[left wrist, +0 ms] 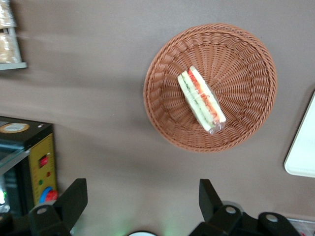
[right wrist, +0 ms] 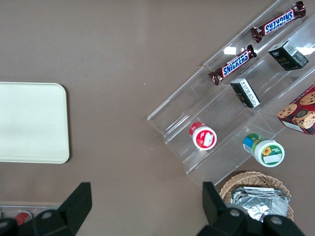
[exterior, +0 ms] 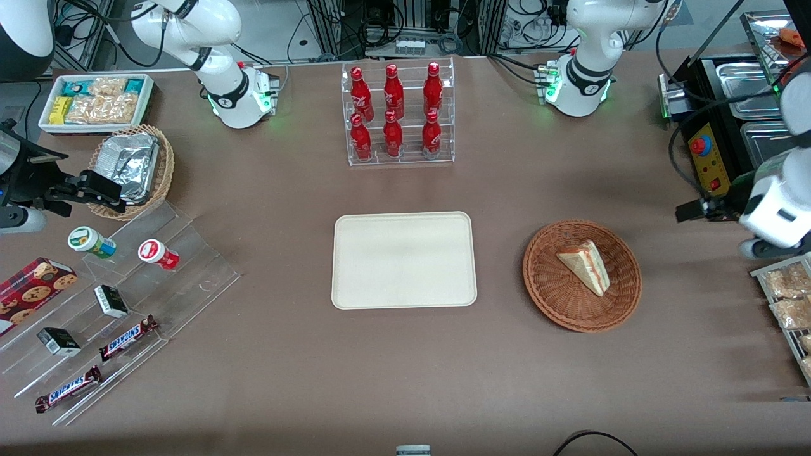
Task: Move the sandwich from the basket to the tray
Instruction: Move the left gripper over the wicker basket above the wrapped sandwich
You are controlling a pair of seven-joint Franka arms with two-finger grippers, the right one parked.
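Note:
The sandwich (exterior: 586, 266), a pale wedge with red, orange and green filling, lies in the round reddish-brown basket (exterior: 557, 307). The cream-white tray (exterior: 403, 259) lies flat and bare beside the basket, toward the parked arm's end. My left gripper (exterior: 687, 210) hovers above the table, off the basket's rim toward the working arm's end and a little farther from the front camera. It is open and empty. The left wrist view shows the open gripper (left wrist: 141, 196) over bare table, apart from the basket (left wrist: 246, 64), with the sandwich (left wrist: 201, 100) and a corner of the tray (left wrist: 302, 152).
A clear rack of red bottles (exterior: 396, 114) stands farther from the front camera than the tray. A black control box with a red button (exterior: 709, 158) and a wire rack of snack packets (exterior: 789, 297) flank my gripper. A stepped clear display (exterior: 127, 304) is at the parked arm's end.

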